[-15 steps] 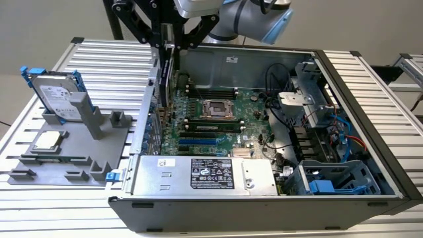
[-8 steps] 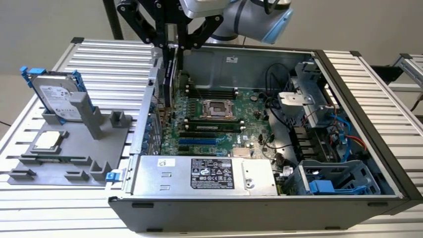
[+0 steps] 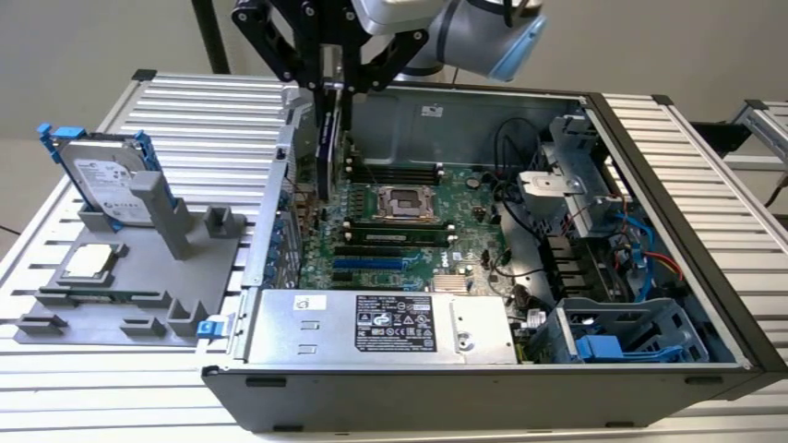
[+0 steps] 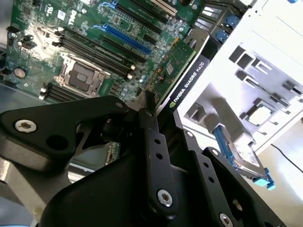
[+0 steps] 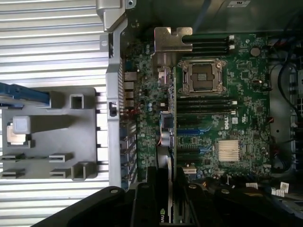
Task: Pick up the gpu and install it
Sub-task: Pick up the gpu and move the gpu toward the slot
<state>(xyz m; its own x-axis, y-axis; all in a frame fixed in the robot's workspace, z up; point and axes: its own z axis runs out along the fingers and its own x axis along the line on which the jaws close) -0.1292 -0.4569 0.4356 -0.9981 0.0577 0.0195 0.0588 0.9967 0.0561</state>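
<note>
Black two-finger gripper (image 3: pixel 332 85) is clamped on the thin green-and-black gpu (image 3: pixel 325 138), which hangs upright from it, silver bracket (image 5: pixel 168 38) at the far end, over the green motherboard (image 3: pixel 419 231) inside the open dark computer case (image 3: pixel 689 268). My read: hold it plumb, square its connector edge to the slot, bracket clear.

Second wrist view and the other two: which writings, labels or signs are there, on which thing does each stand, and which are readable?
Card, clamped in the tool: white brand and model lettering on its black edge, readable.
Motherboard: white maker's logo, readable; fine print too small.
Power supply: white sticker, too small to read.
Hard drive: label, too small to read.
Case wall: small white sticker, too small to read.
</note>
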